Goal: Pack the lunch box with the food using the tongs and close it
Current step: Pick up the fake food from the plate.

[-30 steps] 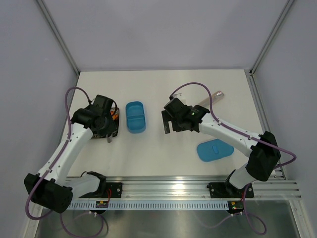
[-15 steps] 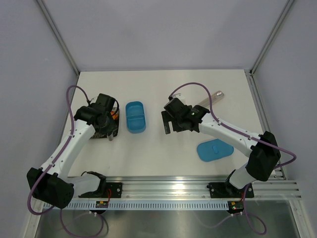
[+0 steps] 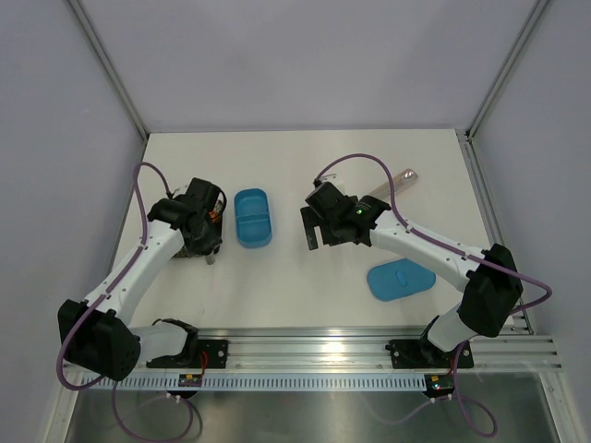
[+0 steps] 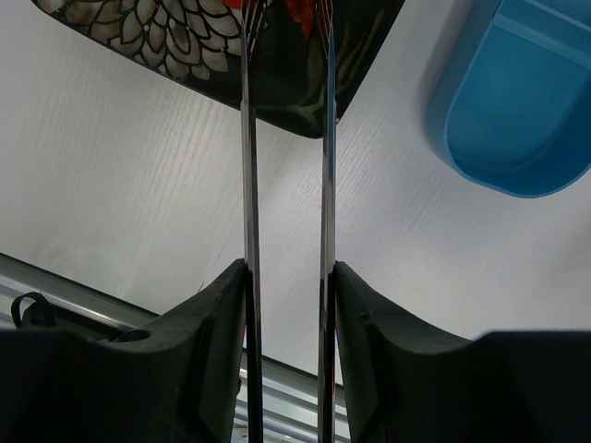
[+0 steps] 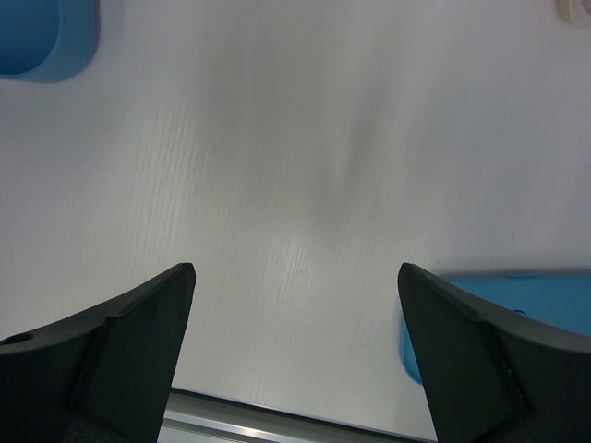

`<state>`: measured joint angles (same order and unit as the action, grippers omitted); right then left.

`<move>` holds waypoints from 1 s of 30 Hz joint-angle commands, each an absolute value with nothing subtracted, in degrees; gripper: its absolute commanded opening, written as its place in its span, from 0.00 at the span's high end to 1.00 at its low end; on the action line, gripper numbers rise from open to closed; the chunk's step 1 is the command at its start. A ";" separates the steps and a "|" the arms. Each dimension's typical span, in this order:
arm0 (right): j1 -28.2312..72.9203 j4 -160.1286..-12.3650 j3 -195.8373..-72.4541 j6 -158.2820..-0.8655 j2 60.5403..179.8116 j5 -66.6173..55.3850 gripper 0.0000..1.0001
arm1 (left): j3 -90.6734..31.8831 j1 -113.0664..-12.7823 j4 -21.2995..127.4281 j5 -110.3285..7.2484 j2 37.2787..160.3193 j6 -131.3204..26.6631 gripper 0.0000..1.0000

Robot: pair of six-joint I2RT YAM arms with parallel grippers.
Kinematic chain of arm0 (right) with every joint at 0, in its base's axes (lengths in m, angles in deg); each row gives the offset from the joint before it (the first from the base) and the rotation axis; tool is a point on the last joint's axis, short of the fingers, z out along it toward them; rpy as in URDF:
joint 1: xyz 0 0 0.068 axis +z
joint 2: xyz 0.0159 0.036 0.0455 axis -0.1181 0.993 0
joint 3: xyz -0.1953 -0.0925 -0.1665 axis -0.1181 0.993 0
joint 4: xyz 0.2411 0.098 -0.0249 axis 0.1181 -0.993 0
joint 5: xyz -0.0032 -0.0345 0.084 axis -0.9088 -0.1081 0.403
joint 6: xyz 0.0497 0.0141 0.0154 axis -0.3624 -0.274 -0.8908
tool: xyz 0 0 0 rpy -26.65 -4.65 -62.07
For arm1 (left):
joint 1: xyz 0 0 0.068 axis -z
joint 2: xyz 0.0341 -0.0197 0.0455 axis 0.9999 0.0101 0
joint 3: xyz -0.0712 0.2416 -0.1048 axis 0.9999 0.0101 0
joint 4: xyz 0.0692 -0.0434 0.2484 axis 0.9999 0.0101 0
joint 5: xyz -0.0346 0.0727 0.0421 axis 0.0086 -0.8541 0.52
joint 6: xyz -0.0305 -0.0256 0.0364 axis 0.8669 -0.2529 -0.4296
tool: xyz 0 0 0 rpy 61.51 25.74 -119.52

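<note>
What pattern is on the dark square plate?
The dark square plate has pale, many-petalled flowers on black; the left wrist view shows it best.

We find the plate [image 4: 166,41] at the left of the table [image 3: 323,166], the lunch box [image 3: 252,219] just beside it on the right, and the lid [image 3: 401,279] well apart, farther right and nearer the front edge. The tongs [image 4: 247,138] reach over the plate's near edge (food [image 4: 300,14] lies on it between their arms).
</note>
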<state>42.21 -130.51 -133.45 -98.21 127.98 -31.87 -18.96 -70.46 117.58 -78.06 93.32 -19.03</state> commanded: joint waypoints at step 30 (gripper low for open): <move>41.82 -129.33 -133.48 -96.40 129.18 -31.98 0.01 | -18.22 -71.32 114.83 -81.42 93.88 -17.33 0.77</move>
<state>42.21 -130.36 -133.38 -96.97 129.16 -31.74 -16.23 -71.01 113.69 -78.63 95.58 -18.28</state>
